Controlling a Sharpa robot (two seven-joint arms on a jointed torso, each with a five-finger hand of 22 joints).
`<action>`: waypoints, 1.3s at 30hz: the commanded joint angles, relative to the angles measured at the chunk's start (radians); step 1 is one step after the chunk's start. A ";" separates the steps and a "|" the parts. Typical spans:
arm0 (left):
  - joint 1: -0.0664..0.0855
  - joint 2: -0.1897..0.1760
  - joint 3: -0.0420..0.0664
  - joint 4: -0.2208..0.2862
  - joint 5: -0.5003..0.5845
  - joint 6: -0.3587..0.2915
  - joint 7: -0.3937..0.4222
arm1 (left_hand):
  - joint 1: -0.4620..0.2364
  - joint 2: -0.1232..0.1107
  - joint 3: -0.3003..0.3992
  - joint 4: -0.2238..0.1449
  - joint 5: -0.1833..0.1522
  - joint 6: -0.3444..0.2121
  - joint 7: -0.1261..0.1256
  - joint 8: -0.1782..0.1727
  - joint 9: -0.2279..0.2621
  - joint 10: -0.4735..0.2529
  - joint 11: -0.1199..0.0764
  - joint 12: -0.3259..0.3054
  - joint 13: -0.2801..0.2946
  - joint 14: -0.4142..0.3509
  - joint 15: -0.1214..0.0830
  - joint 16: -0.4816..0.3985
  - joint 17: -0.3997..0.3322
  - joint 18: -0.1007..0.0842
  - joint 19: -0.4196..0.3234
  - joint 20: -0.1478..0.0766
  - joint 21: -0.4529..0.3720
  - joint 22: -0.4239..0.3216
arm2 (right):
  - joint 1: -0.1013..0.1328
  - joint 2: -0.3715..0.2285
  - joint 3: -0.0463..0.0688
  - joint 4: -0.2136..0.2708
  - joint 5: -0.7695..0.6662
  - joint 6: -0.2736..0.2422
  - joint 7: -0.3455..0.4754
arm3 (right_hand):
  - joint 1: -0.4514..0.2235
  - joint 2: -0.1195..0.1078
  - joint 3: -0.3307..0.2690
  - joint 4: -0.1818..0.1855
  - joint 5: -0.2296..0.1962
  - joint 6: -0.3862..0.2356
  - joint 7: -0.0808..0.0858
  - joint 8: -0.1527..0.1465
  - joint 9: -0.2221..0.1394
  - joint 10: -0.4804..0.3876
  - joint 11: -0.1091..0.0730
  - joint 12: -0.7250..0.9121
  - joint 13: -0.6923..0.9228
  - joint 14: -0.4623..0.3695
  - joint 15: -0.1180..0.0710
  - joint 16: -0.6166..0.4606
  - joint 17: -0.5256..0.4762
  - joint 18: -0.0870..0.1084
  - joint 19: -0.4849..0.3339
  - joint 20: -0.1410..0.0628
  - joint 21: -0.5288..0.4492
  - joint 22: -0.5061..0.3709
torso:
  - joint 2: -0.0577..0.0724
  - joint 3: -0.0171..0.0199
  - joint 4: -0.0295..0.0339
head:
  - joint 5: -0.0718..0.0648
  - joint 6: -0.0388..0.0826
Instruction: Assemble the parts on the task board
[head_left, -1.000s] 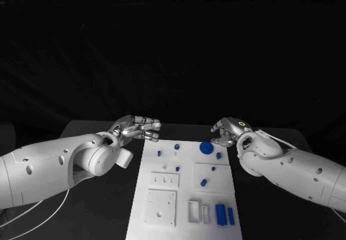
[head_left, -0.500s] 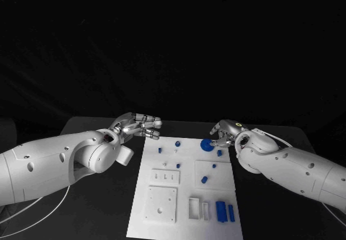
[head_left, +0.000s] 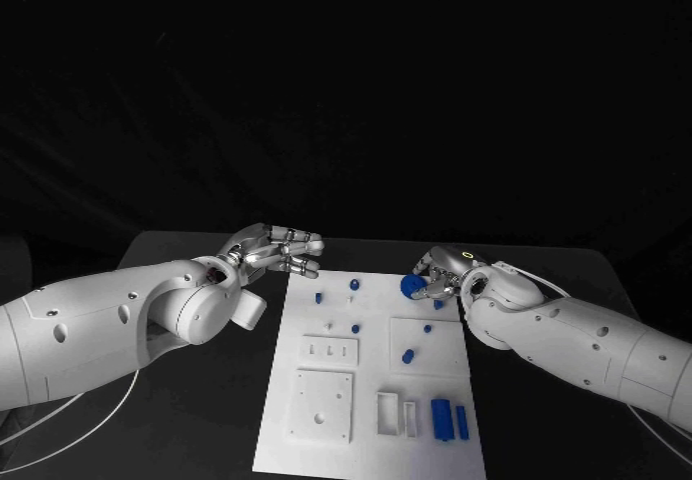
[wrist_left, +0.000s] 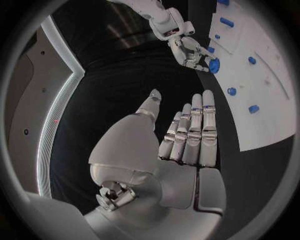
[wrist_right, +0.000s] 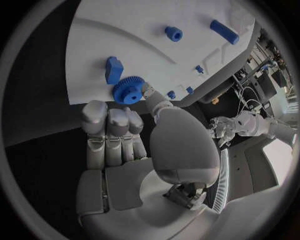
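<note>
Start at the near end of the task board (head_left: 368, 440). You will find two upright blue blocks (head_left: 449, 422) standing just right of a white open frame (head_left: 391, 415), with a square white plate (head_left: 322, 405) to their left. Move farther along the board and note a small white panel with slots (head_left: 330, 351) on the left and a raised white panel (head_left: 427, 346) on the right; a short blue cylinder (head_left: 410, 354) lies on the raised panel, and a smaller blue piece (head_left: 428, 328) sits beyond it. On the left half, two small blue pegs (head_left: 355, 327) and (head_left: 317, 297) stand well apart, and a blue round-headed piece (head_left: 353, 286) stands near the far edge.

At the far right corner, locate the blue gear (head_left: 414, 288). The right hand (head_left: 441, 275) is on it: in the right wrist view you see the blue gear (wrist_right: 128, 90) at the tip of the thumb, close beside a blue block (wrist_right: 113, 69) on the board (wrist_right: 144, 45).

The left hand (head_left: 274, 251) hovers just off the far left corner of the board. Its fingers (wrist_left: 194, 131) lie straight and side by side, the thumb set apart, and it holds nothing.
</note>
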 joint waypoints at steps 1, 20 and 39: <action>0.001 0.006 0.001 0.000 -0.010 0.026 0.002 | 0.003 0.000 0.007 0.001 0.004 -0.005 -0.001 0.002 0.001 -0.005 -0.001 -0.003 0.001 -0.002 0.002 0.002 0.000 0.014 -0.007 0.002 0.005 -0.001 | -0.001 0.006 -0.001 -0.010 -0.003 -0.010 0.009 | 0.008 0.005 -0.003 0.006 -0.002 0.003 0.000 0.002 0.000 0.000 0.004 -0.005 0.001 0.006 0.000 -0.005 0.000 -0.004 0.013 0.006 0.002 0.105 | 0.001 -0.0005 -0.0002 | 0.003 -0.003; 0.001 0.003 0.001 -0.003 -0.010 0.030 -0.007 | 0.002 0.005 0.009 0.003 0.004 -0.004 -0.002 0.002 0.001 -0.007 0.000 -0.003 0.001 -0.004 0.002 0.003 0.000 0.014 -0.008 0.002 0.006 -0.002 | -0.004 0.017 -0.008 -0.030 -0.006 0.011 0.015 | -0.019 0.030 0.181 -0.043 0.031 0.085 -0.010 0.000 -0.001 0.004 0.002 0.001 0.007 0.008 -0.003 -0.005 0.007 -0.009 0.010 0.003 0.010 0.106 | -0.001 0.0009 -0.0023 | 0.003 -0.011; 0.001 0.003 0.001 -0.006 -0.014 0.043 -0.025 | 0.012 0.025 0.013 -0.023 0.008 -0.005 -0.001 0.001 0.000 -0.012 0.001 -0.004 0.000 -0.006 0.002 0.004 0.000 0.016 -0.013 0.002 0.012 0.001 | -0.017 0.029 -0.026 -0.045 -0.074 -0.013 -0.010 | -0.029 0.033 0.209 -0.079 0.046 0.114 -0.011 0.001 0.000 0.005 0.004 -0.001 0.003 0.008 -0.001 -0.008 0.004 -0.009 0.009 0.005 0.018 0.107 | -0.001 0.0008 -0.0017 | 0.002 -0.010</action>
